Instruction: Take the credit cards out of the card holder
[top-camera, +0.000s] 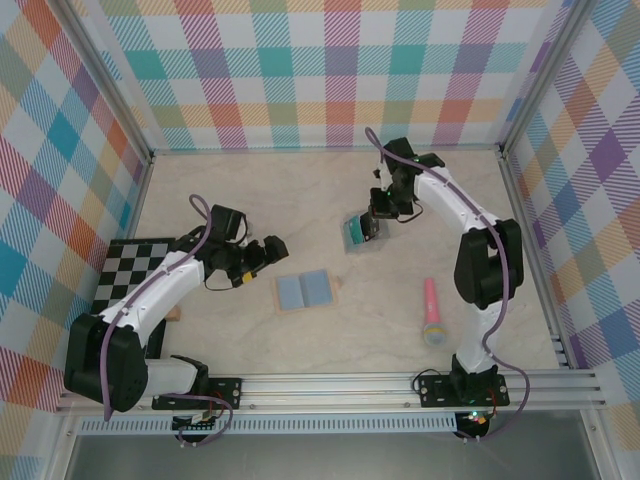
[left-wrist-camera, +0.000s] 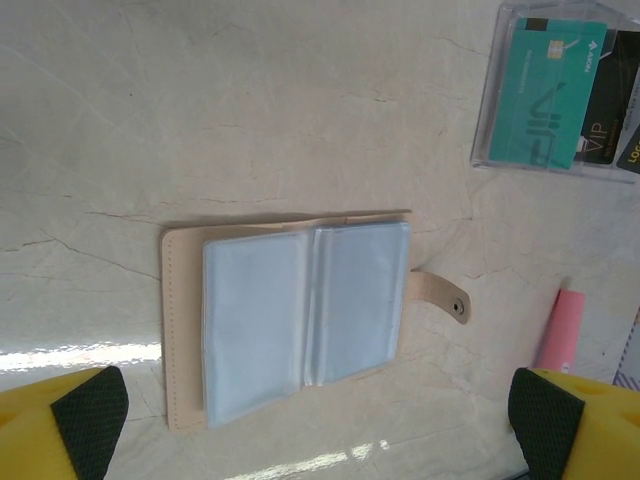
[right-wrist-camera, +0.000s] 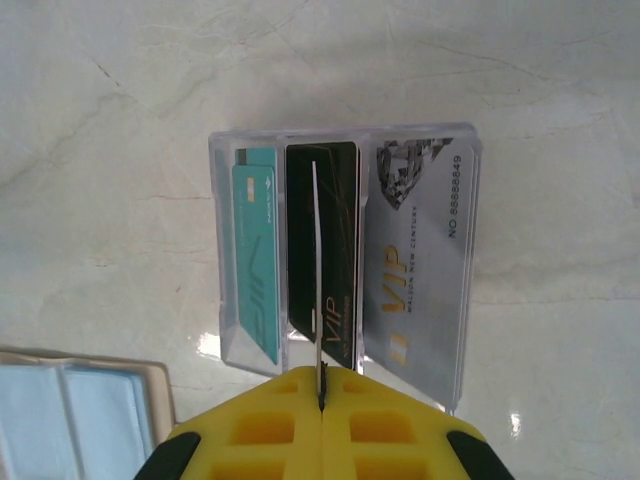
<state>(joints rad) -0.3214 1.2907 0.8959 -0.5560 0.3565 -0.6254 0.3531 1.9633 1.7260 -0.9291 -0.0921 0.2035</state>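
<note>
The card holder (top-camera: 303, 291) lies open on the table, its light blue-grey sleeves (left-wrist-camera: 300, 310) up and its tan strap to the right; its corner shows in the right wrist view (right-wrist-camera: 80, 420). My left gripper (top-camera: 268, 252) hangs open just left of it, fingers wide apart (left-wrist-camera: 318, 415). My right gripper (top-camera: 385, 212) is shut (right-wrist-camera: 321, 400) on a thin card (right-wrist-camera: 316, 260), seen edge-on, colour unclear, over a clear plastic box (right-wrist-camera: 340, 140). A teal-green credit card (right-wrist-camera: 255, 255) stands in that box (left-wrist-camera: 555, 90). The red card is out of view.
The clear box (top-camera: 360, 232) also holds a black card (right-wrist-camera: 340, 230) and a silver card (right-wrist-camera: 420, 260). A pink and blue microphone-like toy (top-camera: 432, 312) lies at the right front. The checkered board (top-camera: 130, 270) lies at the left, under the left arm.
</note>
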